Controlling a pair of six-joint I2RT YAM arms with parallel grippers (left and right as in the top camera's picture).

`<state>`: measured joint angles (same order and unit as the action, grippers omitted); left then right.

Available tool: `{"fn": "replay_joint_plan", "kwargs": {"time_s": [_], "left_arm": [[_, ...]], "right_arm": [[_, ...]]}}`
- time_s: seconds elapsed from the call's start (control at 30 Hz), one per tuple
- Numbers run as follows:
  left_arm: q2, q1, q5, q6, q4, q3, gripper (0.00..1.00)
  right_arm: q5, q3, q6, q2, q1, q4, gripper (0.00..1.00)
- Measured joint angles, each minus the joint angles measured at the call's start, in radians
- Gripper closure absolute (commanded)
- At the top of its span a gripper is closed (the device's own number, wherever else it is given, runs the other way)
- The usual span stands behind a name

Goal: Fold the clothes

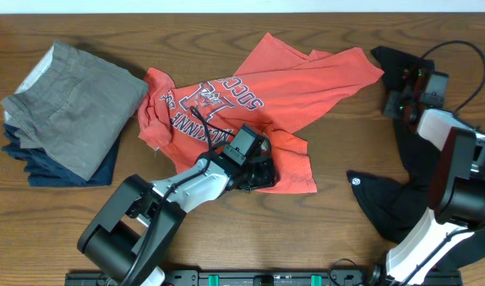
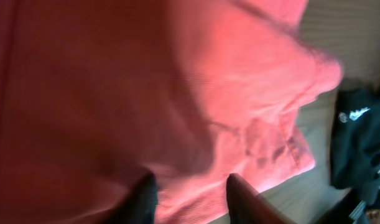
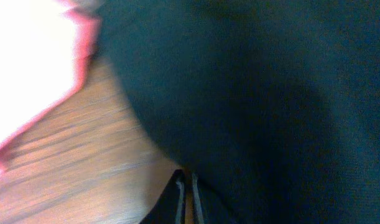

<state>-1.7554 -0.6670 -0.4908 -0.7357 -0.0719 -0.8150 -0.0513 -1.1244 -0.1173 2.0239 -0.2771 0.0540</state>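
Observation:
The coral-red T-shirt (image 1: 250, 91) lies crumpled in the middle of the table, its "SOCCER" lettering tilted. My left gripper (image 1: 256, 165) hovers low over the shirt's near hem. In the left wrist view its fingers (image 2: 191, 198) are apart over the coral fabric (image 2: 177, 93). The black garment (image 1: 401, 199) with a small white logo lies at the right, partly under my right arm. My right gripper (image 1: 397, 102) is at its far end. In the right wrist view its fingers (image 3: 186, 196) are nearly together at the edge of the black fabric (image 3: 270, 93), with wood showing between them.
A stack of folded clothes (image 1: 71, 111), grey on top and navy beneath, sits at the far left. The black garment's logo also shows in the left wrist view (image 2: 354, 115). An overexposed edge of the coral shirt (image 3: 84, 37) shows in the right wrist view.

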Motion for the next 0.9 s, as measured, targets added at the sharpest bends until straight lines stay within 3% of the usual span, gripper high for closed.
{"fn": "replay_joint_plan", "kwargs": {"time_s": [0.1, 0.27, 0.5, 0.7, 0.9], "left_arm": [[-0.008, -0.004, -0.013, -0.008, -0.050, 0.001, 0.94], [-0.003, 0.011, -0.069, -0.018, -0.188, -0.010, 0.94], [0.022, 0.134, -0.112, 0.035, -0.477, -0.010, 0.94], [0.069, 0.288, -0.054, 0.129, -0.652, 0.003, 0.94], [0.217, 0.451, 0.001, 0.184, -0.681, 0.007, 0.94]], "right_arm": [[0.134, -0.010, -0.047, 0.003, -0.080, 0.012, 0.81], [0.242, -0.043, -0.139, 0.005, -0.272, 0.105, 0.76], [0.063, -0.135, -0.218, 0.018, -0.520, 0.251, 0.46], [-0.279, -0.179, -0.203, 0.014, -0.502, 0.283, 0.41], [-0.423, -0.186, -0.147, -0.051, -0.331, 0.409, 0.32]]}}
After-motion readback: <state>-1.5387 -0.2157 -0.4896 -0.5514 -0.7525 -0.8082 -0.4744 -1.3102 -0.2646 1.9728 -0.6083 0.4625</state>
